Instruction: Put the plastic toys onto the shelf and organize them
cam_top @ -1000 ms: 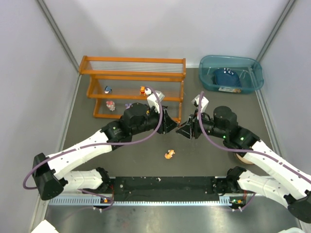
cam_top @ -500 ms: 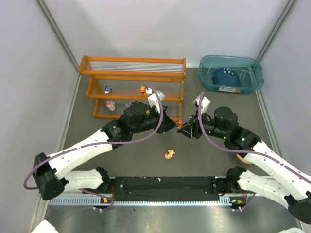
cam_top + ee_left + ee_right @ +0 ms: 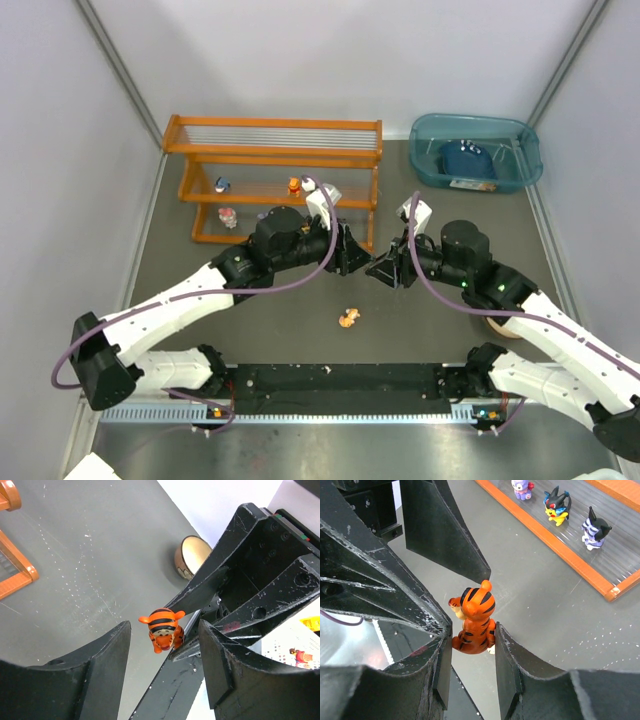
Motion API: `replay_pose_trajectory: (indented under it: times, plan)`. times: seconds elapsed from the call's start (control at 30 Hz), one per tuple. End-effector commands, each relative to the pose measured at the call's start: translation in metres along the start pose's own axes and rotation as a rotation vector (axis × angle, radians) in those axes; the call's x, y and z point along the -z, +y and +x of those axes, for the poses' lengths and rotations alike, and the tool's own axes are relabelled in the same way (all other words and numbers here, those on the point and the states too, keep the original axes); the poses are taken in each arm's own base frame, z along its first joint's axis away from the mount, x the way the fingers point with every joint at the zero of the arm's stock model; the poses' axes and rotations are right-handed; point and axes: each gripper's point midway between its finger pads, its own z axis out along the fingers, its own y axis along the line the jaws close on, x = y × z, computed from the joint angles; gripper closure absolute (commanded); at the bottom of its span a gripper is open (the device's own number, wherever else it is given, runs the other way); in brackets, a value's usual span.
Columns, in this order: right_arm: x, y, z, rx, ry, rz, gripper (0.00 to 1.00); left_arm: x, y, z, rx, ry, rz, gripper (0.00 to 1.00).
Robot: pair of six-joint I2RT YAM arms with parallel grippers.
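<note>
My right gripper (image 3: 472, 632) is shut on an orange tiger toy with black stripes (image 3: 474, 622), held above the table. My left gripper (image 3: 165, 625) is open, and its fingers (image 3: 450, 535) stand on either side of the same tiger (image 3: 162, 627) without touching it. In the top view the two grippers (image 3: 355, 255) (image 3: 375, 268) meet tip to tip in front of the orange shelf (image 3: 275, 150). Small toys stand on its lower tiers: a blue one (image 3: 222, 184), an orange one (image 3: 294, 185) and a pink one (image 3: 228, 216). Another orange toy (image 3: 348, 318) lies on the table.
A teal bin (image 3: 520, 140) with a dark blue item (image 3: 465, 158) stands at the back right. A tan round object (image 3: 497, 325) lies by the right arm. The shelf's right post (image 3: 374, 200) is just behind the grippers. Grey walls close in both sides.
My left gripper has opened wider, and its fingers now bracket the tiger. The right gripper has kept its hold and barely moved.
</note>
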Motion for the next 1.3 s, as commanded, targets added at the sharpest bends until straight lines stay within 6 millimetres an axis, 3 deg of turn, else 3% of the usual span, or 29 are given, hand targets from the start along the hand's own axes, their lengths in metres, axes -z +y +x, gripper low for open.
replay_pose_trajectory:
  times: [0.0,0.17,0.27,0.53,0.67,0.7,0.8,0.9,0.93,1.03,1.1,1.27]
  plan:
    - [0.007,0.018,-0.036,0.046,-0.107,-0.051,1.00,-0.002,-0.023,-0.013,-0.028,-0.013,0.086,0.38]
    - [0.007,0.019,-0.036,0.045,-0.105,-0.058,1.00,-0.007,-0.022,-0.013,-0.029,-0.003,0.090,0.38]
    - [0.007,0.019,-0.036,0.045,-0.103,-0.059,1.00,-0.010,-0.024,-0.013,-0.031,0.004,0.100,0.44]
    - [0.007,0.018,-0.036,0.052,-0.103,-0.054,1.00,-0.010,-0.028,-0.010,-0.046,0.024,0.132,0.71]
    - [0.008,0.016,-0.036,0.053,-0.104,-0.040,1.00,-0.011,-0.027,-0.004,-0.043,0.044,0.136,0.89]
    - [0.007,0.015,-0.036,0.054,-0.104,-0.035,1.00,-0.010,-0.027,-0.003,-0.045,0.044,0.139,0.99]
    - [0.010,0.014,-0.038,0.058,-0.116,-0.026,0.98,-0.008,-0.026,0.000,-0.045,0.046,0.142,1.00]
    - [0.013,0.015,-0.041,0.067,-0.127,-0.027,0.84,-0.006,-0.026,0.001,-0.052,0.033,0.148,1.00]
    - [0.014,0.015,-0.043,0.072,-0.132,-0.025,0.62,-0.005,-0.025,0.001,-0.056,0.028,0.146,1.00]
    - [0.020,0.018,-0.049,0.083,-0.154,-0.027,0.28,-0.003,-0.018,-0.002,-0.056,0.012,0.122,1.00]
    - [0.024,0.020,-0.053,0.094,-0.170,-0.030,0.24,-0.001,-0.013,-0.006,-0.063,-0.012,0.097,1.00]
    - [0.051,0.024,-0.072,0.142,-0.251,0.001,0.18,0.004,0.021,-0.021,-0.095,-0.083,-0.027,1.00]
